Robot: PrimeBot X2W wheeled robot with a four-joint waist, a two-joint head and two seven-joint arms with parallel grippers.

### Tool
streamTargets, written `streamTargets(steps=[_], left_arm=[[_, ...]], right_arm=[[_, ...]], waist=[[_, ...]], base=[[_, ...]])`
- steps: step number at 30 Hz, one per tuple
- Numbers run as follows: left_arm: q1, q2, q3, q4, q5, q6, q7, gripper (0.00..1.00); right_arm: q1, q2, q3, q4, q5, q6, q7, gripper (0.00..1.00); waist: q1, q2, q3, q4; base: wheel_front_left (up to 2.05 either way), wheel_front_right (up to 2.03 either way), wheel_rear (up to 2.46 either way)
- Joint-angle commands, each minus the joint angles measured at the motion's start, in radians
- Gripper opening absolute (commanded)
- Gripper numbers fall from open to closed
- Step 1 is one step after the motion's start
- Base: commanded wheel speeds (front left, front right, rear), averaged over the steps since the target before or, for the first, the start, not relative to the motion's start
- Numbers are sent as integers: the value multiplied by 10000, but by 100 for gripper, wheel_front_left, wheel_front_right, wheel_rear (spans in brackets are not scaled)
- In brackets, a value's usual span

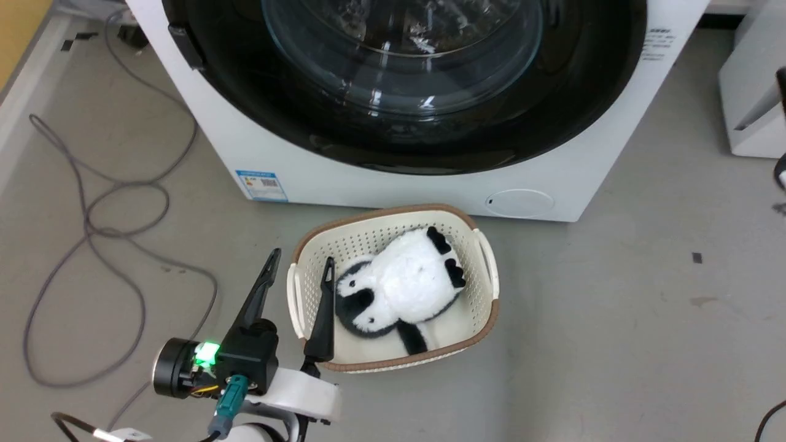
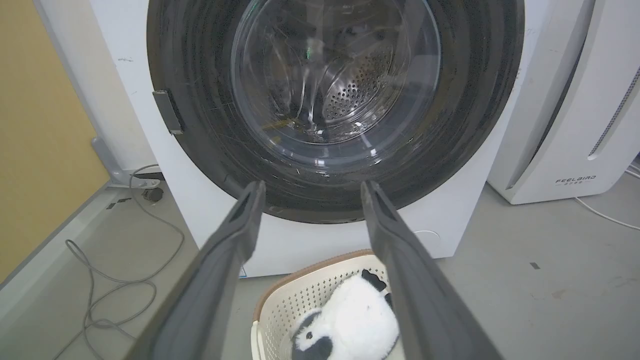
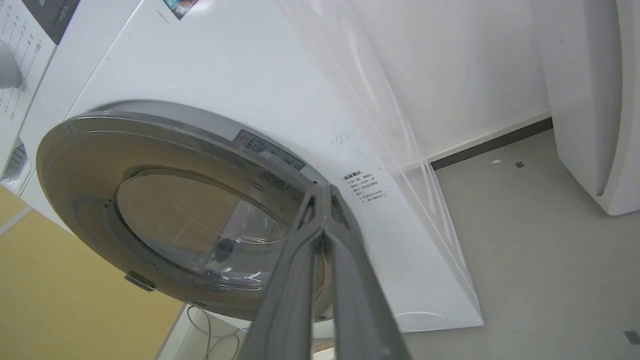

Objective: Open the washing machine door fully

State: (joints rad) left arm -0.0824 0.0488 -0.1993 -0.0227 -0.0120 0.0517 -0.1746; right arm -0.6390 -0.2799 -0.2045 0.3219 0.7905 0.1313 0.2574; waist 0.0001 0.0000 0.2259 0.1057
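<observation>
The washing machine [image 1: 393, 187] stands ahead of me, white, with a blue label [image 1: 261, 185] and a round cap [image 1: 519, 202] low on its front. Its glossy black door [image 1: 258, 116] lies flat against the front, the steel drum visible through the glass bowl [image 2: 330, 85]. A small dark tab [image 2: 168, 112] sits on the door's left rim. My left gripper [image 1: 299, 261] is open and empty, low over the floor by the basket, pointing at the door's lower rim [image 2: 311, 186]. My right gripper [image 3: 322, 189] is shut, its tips against the door's right edge [image 3: 270, 150].
A cream basket [image 1: 393, 213] holding a panda plush [image 1: 405, 282] sits on the floor just in front of the machine. Grey cables [image 1: 92, 227] loop on the floor at the left. A white slanted appliance [image 2: 575, 100] stands to the right. A yellow wall [image 2: 40, 125] is on the left.
</observation>
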Motion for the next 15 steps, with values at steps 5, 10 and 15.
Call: streamTargets(steps=[5,10,15], left_arm=[[-282,11,-235,-84,-100,154,-202,100],[-410,11,-421,-113,-166,253,-306,100],[-523,12,-556,-141,-215,327,-390,100]], right_arm=[[-1257,-232,-272,1067,468,-3,799,0],[-2179,-352,-507,2115,522,-4,1342,0],[-2948,-398,-656,2753,755,-4,1914,0]], waist=[[-1,0,332,262],[-1,0,572,443],[-1,0,771,583]], base=[[0,0,0],[0,0,0],[0,0,0]])
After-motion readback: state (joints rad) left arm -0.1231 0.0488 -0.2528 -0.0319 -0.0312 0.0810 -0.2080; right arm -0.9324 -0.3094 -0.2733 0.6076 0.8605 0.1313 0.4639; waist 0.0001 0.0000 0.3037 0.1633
